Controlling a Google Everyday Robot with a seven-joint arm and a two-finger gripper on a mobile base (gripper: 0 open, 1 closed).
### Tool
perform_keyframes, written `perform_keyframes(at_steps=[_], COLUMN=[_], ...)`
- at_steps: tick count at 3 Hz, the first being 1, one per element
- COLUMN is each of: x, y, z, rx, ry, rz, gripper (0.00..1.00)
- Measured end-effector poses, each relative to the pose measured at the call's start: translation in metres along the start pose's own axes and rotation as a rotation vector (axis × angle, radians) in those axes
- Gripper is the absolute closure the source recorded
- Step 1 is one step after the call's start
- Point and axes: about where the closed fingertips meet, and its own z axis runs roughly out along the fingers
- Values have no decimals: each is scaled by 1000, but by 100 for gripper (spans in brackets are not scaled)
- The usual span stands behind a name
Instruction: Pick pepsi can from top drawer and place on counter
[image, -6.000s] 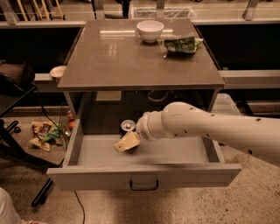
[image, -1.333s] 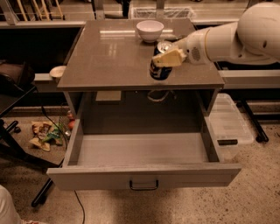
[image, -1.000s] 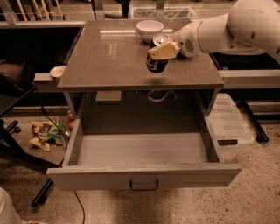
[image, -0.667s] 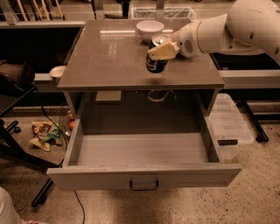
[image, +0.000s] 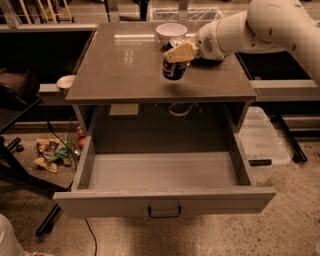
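The pepsi can (image: 173, 69), dark blue with a white logo patch, is upright over the right middle of the brown-grey counter (image: 125, 60), at or just above its surface. My gripper (image: 178, 52) reaches in from the right on a thick white arm (image: 260, 25) and is shut on the can's top. The top drawer (image: 162, 172) is pulled fully out below the counter and its grey floor is bare; its dark handle (image: 164, 212) is at the centre of the front.
A white bowl (image: 171, 32) stands at the counter's back, just behind my gripper. A clear plastic bin (image: 262, 145) sits on the floor at the right. Snack wrappers (image: 50, 152) and a black stand's legs lie on the floor at the left.
The can has come out of the drawer and up to the counter in my gripper. In the last second it has hardly moved, only settling slightly over the counter.
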Motion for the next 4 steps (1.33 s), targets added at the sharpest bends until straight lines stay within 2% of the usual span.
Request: perform_keyframes(at_steps=[2,3,4], x=[9,14,19], y=[-21,-29,-33], z=[35,48,57], rx=[-21,-29,-39], ry=[75,95,113], rz=[113,150,177], gripper=[100,82,58])
